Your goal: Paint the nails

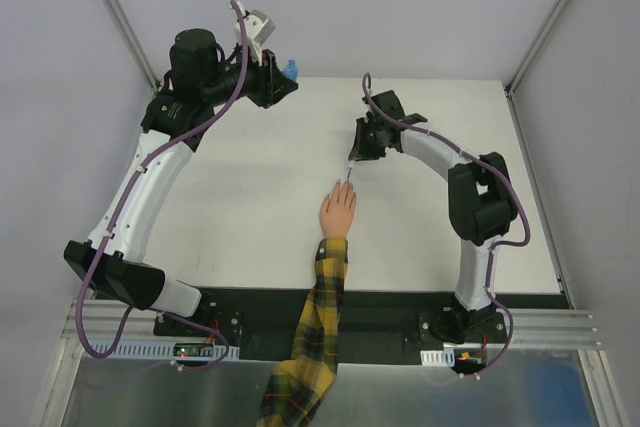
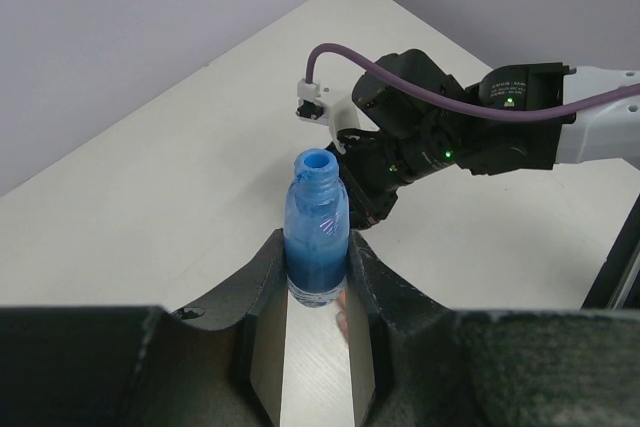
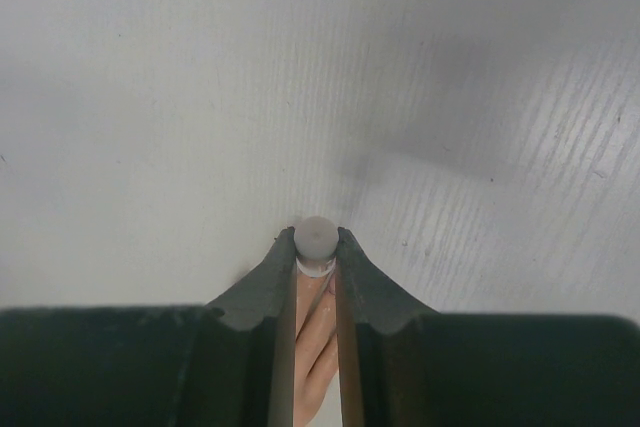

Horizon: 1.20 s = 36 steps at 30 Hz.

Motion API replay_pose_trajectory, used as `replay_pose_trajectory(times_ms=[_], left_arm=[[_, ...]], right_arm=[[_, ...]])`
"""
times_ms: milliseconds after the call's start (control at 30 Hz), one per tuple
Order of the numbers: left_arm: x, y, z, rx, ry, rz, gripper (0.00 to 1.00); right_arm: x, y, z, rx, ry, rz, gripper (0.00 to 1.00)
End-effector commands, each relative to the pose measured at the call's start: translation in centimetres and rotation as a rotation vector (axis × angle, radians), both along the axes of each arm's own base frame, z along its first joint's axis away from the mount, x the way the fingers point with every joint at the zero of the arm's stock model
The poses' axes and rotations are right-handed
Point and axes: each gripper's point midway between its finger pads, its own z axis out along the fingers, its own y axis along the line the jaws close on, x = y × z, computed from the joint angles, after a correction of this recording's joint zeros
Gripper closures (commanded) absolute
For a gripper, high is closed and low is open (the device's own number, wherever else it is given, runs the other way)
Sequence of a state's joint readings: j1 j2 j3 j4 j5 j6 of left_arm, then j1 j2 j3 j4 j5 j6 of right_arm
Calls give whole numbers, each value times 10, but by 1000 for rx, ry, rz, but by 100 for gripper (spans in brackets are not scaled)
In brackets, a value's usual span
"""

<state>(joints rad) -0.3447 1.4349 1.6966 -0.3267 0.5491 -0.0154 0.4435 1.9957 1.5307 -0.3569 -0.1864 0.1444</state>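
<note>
A small peach hand [image 1: 338, 212] with a yellow-black plaid sleeve [image 1: 318, 332] lies palm down on the white table, fingers pointing away. Its nails are too small to make out in the top view. My right gripper [image 1: 357, 153] is shut on a white brush cap [image 3: 315, 238], whose thin brush reaches down to the fingertips [image 1: 346, 181]. The peach fingers [image 3: 316, 332] show between my right gripper's [image 3: 315, 247] jaws. My left gripper [image 1: 281, 77] is shut on an open blue bottle [image 2: 317, 232] and holds it upright at the far left. One skin-toned fingertip [image 2: 342, 319] shows below the bottle.
The white table [image 1: 250, 197] is walled by grey panels on the left, back and right. The right arm [image 2: 450, 137] shows beyond the bottle in the left wrist view. The arm bases stand on a black rail [image 1: 380, 307] at the near edge.
</note>
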Motion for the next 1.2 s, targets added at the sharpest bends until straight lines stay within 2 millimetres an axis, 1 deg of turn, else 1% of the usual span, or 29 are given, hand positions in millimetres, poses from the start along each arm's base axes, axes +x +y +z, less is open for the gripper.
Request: replay_pose_trajectory(times_ms=[0,433,733,1167], left_arm=[[-9,4,30,-41,-84,-11,100],[-7,6,30,-40,-83,-8,100],[-5,7,28,-41,-78,-3,100],[-2,9,27,-40,-73,0,100]], right_arm=[[6,6,10,-13,-38,33,100],[6,7,0,-33,-15,30,100],[8,7,-1,-36,-9,26,100],[5,11,-4,-47,-1,44,100]])
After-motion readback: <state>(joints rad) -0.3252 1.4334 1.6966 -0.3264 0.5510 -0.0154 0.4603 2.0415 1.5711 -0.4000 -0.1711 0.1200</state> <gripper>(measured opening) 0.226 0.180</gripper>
